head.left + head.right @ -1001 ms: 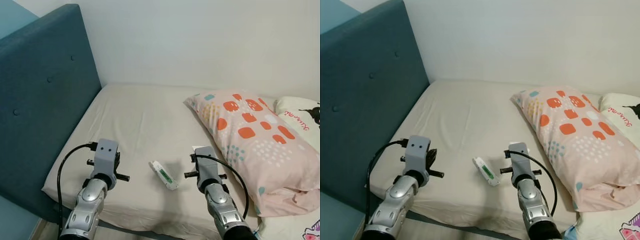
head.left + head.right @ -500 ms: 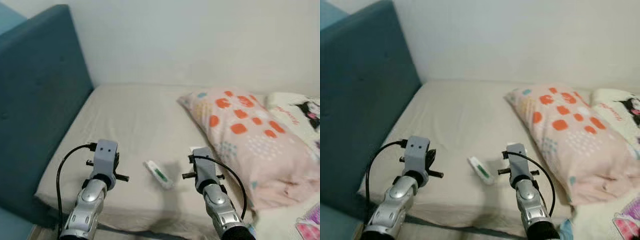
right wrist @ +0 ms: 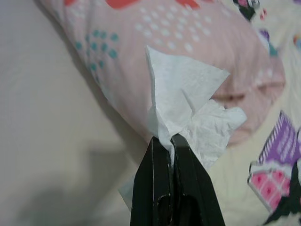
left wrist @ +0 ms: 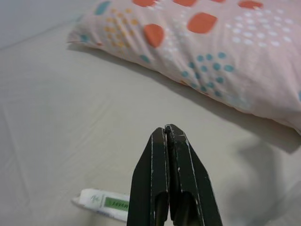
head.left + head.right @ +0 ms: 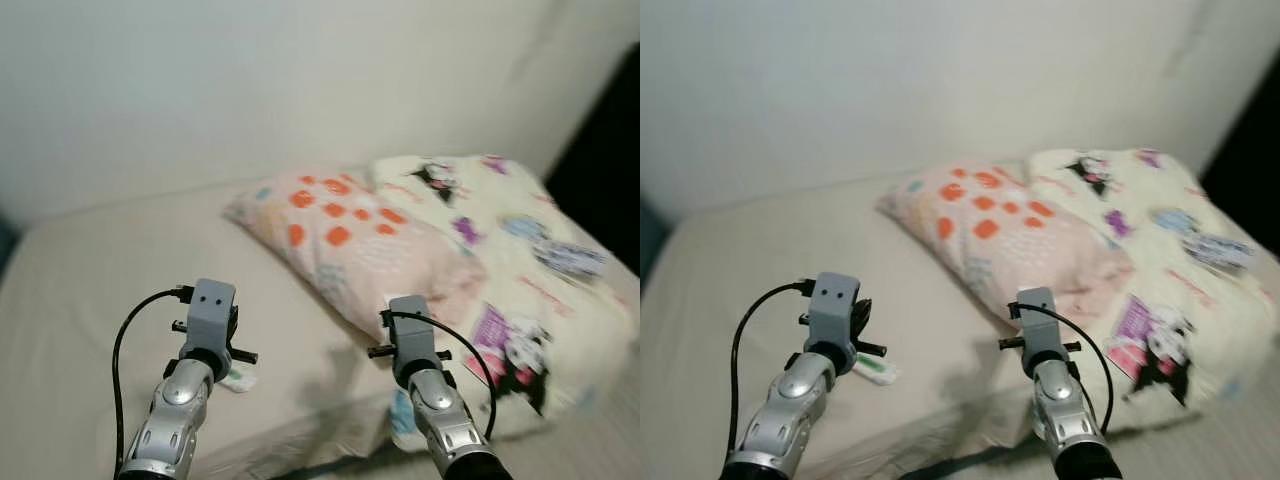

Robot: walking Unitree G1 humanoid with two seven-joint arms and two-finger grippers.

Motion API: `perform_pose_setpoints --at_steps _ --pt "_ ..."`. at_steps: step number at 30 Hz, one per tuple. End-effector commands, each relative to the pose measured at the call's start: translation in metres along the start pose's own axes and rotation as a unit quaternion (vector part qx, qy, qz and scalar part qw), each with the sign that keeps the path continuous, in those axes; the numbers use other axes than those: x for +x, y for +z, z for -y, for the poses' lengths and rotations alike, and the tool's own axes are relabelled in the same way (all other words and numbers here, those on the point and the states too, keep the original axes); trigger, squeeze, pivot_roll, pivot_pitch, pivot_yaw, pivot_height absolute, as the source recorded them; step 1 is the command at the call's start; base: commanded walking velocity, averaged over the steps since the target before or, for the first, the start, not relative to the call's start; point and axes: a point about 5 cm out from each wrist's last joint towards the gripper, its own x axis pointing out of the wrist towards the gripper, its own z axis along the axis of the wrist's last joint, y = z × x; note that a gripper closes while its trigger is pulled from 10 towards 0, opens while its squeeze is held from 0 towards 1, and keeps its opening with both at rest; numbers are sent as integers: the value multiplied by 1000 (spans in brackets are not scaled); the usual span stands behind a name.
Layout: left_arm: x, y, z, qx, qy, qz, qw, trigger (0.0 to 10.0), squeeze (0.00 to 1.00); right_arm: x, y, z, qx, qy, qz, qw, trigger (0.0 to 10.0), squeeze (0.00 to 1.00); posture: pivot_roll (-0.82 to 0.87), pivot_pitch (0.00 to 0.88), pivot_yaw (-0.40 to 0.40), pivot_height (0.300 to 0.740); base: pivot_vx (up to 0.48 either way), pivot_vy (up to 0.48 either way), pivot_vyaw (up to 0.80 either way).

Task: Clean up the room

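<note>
My right gripper [image 3: 170, 141] is shut on a crumpled white tissue [image 3: 188, 103], held above the bed sheet [image 5: 90, 270] near the pink spotted pillow [image 5: 350, 240]. My left gripper [image 4: 167, 136] is shut with nothing in it and hovers over the sheet. A small white tube with a green label [image 4: 106, 203] lies flat on the sheet just beside the left gripper; it pokes out from behind my left arm [image 5: 185, 395]. My right arm [image 5: 430, 390] reaches forward near the bed's front edge.
A cream blanket with cartoon prints [image 5: 500, 250] lies rumpled to the right of the pillow. A pale wall [image 5: 250, 80] stands behind the bed. A dark opening [image 5: 605, 130] sits at the far right. The bed's front edge [image 5: 940, 440] runs just below my arms.
The camera has swung to the right: the blue headboard has left the picture and the blanket has come in. Both arms have turned with the camera, and the tube now lies by my left arm.
</note>
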Motion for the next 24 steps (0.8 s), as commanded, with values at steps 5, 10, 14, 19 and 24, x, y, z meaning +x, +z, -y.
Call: perform_pose_setpoints --at_steps 5,10,14,19,24 --pt "-1 -4 0 4 1 -6 1000 10000 0 0 -1 -3 7 4 -3 1000 10000 0 45 117 -5 740 0 0 -800" --pt "-1 -3 -1 5 2 -5 1000 10000 0 1 -1 -3 7 5 -3 1000 10000 0 46 118 -6 740 0 0 -800" --pt "-1 -3 -1 5 3 -4 1000 10000 0 1 -1 -3 7 6 -4 1000 10000 0 48 118 -7 740 0 0 -800" --pt "-1 -3 -1 7 3 -5 1000 10000 0 2 0 -4 7 7 -4 1000 10000 0 49 118 -7 740 0 0 -800" --pt "-1 -3 -1 9 2 -5 1000 10000 0 3 1 -5 8 6 -4 1000 10000 0 51 119 -3 740 0 0 -800"
